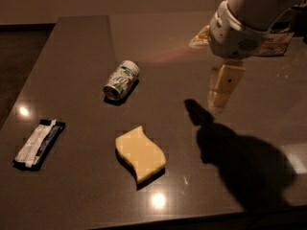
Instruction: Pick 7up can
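Dark bench [72, 51] carries the 7up can [121, 79] lying on its side, beyond the yellow sponge [140, 153]. End effector [223, 86] hangs well right of the can; it is open and empty.

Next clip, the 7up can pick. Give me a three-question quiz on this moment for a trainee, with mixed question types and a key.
1. True or false: the 7up can stands upright on the table.
2. Which thing lies farthest left in the camera view? A) the 7up can B) the yellow sponge C) the black-and-white wrapped bar
3. Fill the gap: the gripper hangs above the table, to the ___ of the 7up can in the camera view, not touching it.

Key: 1 false, it lies on its side; 2 C; 3 right.
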You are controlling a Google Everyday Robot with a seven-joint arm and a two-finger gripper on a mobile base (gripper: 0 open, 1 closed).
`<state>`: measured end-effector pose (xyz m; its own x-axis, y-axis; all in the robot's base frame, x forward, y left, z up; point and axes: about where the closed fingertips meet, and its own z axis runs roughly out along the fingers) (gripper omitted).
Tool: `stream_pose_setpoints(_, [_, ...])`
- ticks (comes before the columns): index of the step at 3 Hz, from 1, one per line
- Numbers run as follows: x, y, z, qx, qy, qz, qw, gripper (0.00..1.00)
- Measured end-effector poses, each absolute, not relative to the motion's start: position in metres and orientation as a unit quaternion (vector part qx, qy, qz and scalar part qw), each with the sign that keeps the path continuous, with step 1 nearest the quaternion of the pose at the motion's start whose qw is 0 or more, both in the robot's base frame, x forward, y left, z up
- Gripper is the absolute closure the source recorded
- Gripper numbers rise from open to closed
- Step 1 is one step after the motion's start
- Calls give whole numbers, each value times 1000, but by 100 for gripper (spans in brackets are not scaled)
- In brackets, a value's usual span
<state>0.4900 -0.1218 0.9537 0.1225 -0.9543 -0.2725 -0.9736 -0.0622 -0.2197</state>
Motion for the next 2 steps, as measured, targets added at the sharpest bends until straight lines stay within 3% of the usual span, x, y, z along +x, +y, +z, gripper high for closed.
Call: stream_pose_setpoints(2, [521,-33,944,-828,532,13,174,0])
